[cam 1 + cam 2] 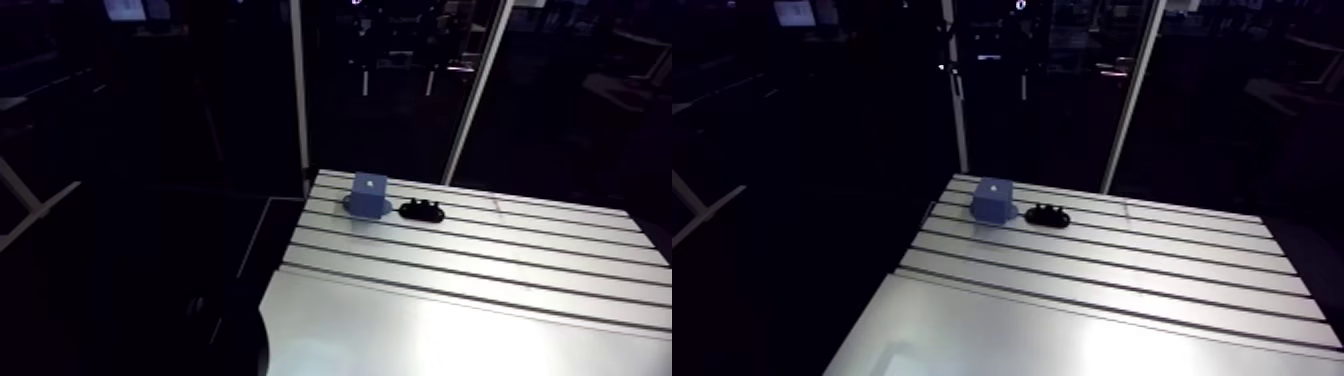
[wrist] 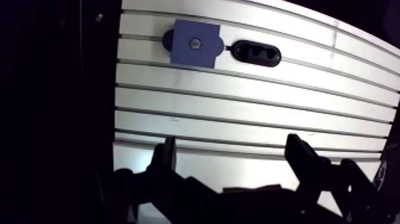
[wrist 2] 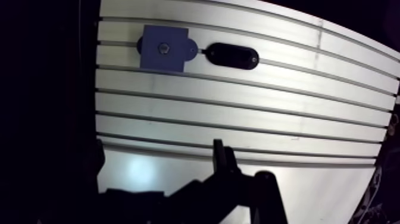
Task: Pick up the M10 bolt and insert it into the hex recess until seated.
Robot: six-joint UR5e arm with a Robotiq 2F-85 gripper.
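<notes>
Slotted aluminium worktop (image 1: 480,300), lit pale against a dark surround.

Blue block (image 2: 184,52) sits on the worktop's far part, close to one side edge. It is squarish from above, with rounded tabs sticking out on two opposite sides. A grey round spot (image 2: 194,43) lies at the centre of its top face.

Black oval piece (image 2: 256,53) lies just beside the block, on the side away from that edge, apparently touching one tab. In the arm view it is low and flat, with small lumps (image 1: 421,205) along its top. These may be the M10 bolt standing in it, but they are too small and dark to tell. The grey spot could equally be the hex recess or a bolt head.

Gripper (image 2: 235,164) is over the near part of the worktop, well apart from both pieces. Its fingers (image 2: 168,156) stand wide apart with nothing between them, only bare worktop beneath. Block and black piece are ahead of the gripper, the block off to one side of its line.
</notes>
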